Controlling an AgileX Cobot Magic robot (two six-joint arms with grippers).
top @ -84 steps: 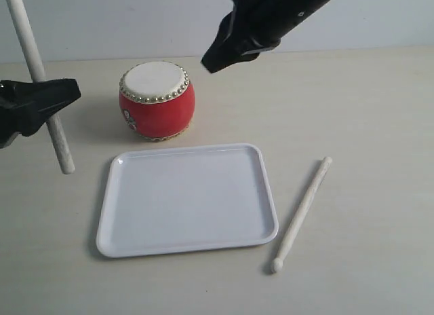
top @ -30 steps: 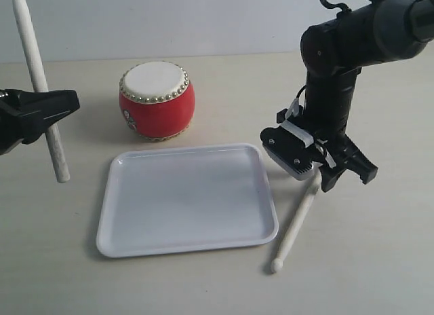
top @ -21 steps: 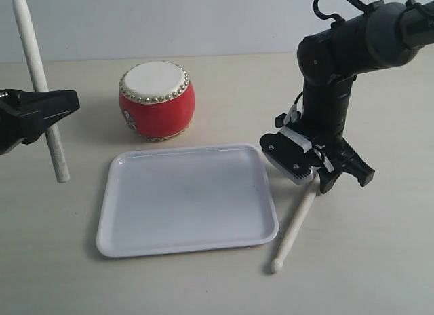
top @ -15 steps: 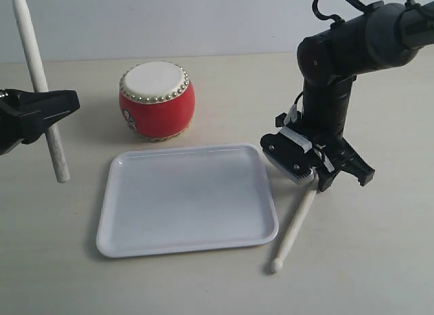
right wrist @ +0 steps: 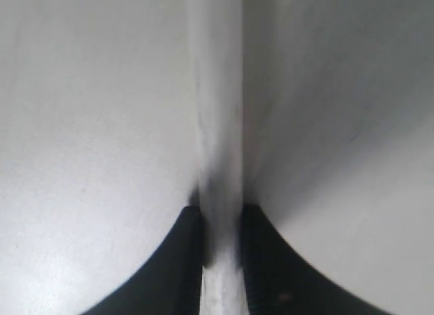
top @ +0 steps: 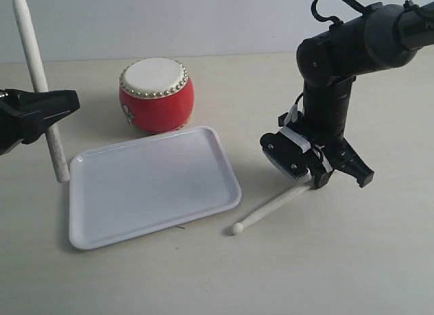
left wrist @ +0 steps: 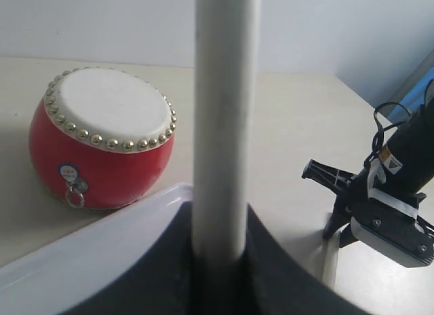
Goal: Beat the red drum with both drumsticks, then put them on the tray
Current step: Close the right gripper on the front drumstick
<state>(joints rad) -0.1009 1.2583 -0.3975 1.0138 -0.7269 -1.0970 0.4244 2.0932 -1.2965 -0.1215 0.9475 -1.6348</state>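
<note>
Pale tabletop (top: 352, 261): my right gripper (top: 313, 181) now pinches the butt of the lying stick (top: 268, 210), which has swung bead-first toward the tray (top: 152, 186), itself slid askew leftward, near the drum (top: 156, 98), while my left gripper (top: 57, 106) clamps the upright stick (top: 30, 50), so beating looks close.

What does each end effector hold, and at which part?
The left end effector grips one drumstick on its lower shaft. The right end effector clamps the other drumstick near its butt end.
</note>
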